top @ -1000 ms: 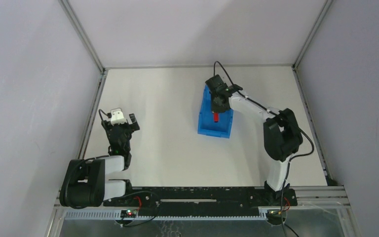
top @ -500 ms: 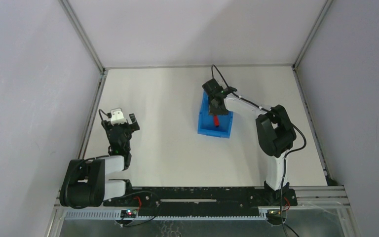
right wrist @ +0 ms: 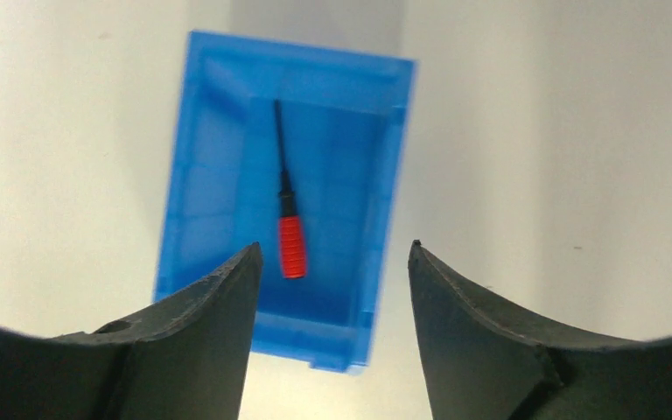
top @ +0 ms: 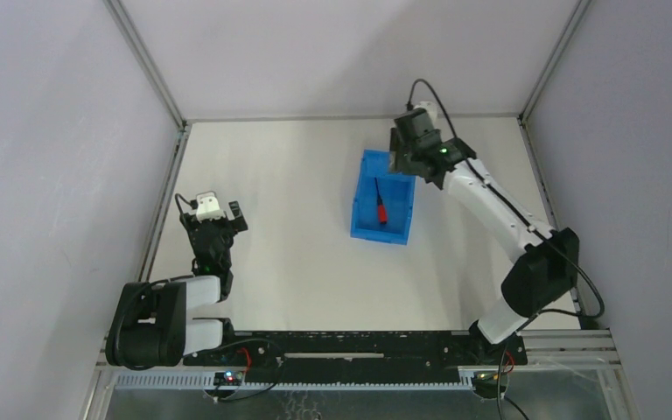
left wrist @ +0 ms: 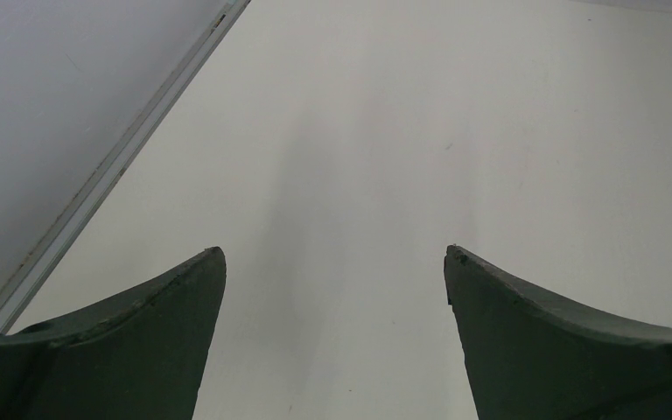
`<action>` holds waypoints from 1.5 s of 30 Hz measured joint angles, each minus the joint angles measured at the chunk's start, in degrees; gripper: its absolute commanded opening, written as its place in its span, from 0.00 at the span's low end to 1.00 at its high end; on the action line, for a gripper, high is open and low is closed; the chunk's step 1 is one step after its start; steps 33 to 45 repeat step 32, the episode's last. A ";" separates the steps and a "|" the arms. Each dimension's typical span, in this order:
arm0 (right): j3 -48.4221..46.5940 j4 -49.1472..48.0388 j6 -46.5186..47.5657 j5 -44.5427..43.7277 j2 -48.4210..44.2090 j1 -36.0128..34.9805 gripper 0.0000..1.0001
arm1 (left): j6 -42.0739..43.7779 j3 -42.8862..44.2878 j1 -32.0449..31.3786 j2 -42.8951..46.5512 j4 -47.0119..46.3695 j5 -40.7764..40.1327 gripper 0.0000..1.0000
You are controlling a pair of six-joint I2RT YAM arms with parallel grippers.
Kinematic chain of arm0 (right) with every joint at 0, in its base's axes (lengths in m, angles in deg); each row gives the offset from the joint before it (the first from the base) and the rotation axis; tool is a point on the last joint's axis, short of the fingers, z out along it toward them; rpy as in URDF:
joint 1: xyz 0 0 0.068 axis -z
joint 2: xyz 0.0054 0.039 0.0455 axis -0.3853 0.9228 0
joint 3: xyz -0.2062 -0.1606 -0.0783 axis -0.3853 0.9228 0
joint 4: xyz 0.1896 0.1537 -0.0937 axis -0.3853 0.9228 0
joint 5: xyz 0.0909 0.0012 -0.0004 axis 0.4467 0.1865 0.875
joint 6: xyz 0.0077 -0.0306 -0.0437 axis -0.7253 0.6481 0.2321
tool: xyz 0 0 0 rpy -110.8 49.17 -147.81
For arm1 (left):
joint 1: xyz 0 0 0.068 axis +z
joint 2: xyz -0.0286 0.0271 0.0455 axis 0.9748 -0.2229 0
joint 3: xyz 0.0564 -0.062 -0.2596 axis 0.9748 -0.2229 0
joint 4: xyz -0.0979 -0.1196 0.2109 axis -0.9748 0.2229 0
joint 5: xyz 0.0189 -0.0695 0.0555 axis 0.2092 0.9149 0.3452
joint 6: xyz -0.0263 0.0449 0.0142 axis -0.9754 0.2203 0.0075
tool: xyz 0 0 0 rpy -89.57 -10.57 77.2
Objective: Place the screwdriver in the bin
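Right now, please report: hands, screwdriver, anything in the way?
Right hand open, empty, above bin. Left hand open, empty, over table. Screwdriver lies inside bin. Nothing in the way.

A robotics laboratory test cell is indicated: a plain white table [top: 289, 201] is enclosed by blank pale panels [top: 52, 175] set in a slotted aluminium frame [top: 143, 59]. Two small arms, the left arm [top: 188, 293] and the right arm [top: 490, 197], are bolted to a black rail [top: 350, 346] at the near edge, and loose cables [top: 569, 262] are run along them. What appears to be a small circuit board with lit indicators [top: 227, 378] is mounted below the rail, though it is too small to be made out clearly.
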 measured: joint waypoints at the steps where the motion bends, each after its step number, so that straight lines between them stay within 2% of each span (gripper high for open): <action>1: 0.09 0.28 0.83 -0.07 -0.98 1.14 0.82 | 0.00 0.00 0.00 0.00 0.00 0.00 1.00; 2: 0.42 0.39 1.73 -0.17 -1.99 2.64 0.96 | 0.00 0.00 0.00 0.00 0.00 0.00 1.00; 3: 0.98 0.33 2.60 -0.20 -2.91 4.24 0.99 | 0.02 0.00 0.00 0.00 0.00 0.00 1.00; 8: 7.28 0.02 7.54 1.03 -7.65 15.45 1.00 | 0.00 0.00 0.00 0.00 0.00 0.00 1.00; 12: 11.04 -0.72 10.62 5.75 -10.34 26.34 1.00 | 0.00 0.02 0.00 0.00 0.00 0.00 1.00; 17: 11.98 -2.75 13.20 10.58 -12.04 36.04 1.00 | 0.00 0.00 0.00 0.00 0.00 0.00 1.00; 30: 15.06 -7.04 14.64 9.99 -12.87 34.64 1.00 | 0.00 0.00 0.00 0.00 0.00 0.00 1.00; 45: 15.08 -7.34 14.64 9.79 -12.94 33.59 0.99 | 0.00 0.00 0.00 0.00 0.00 0.00 1.00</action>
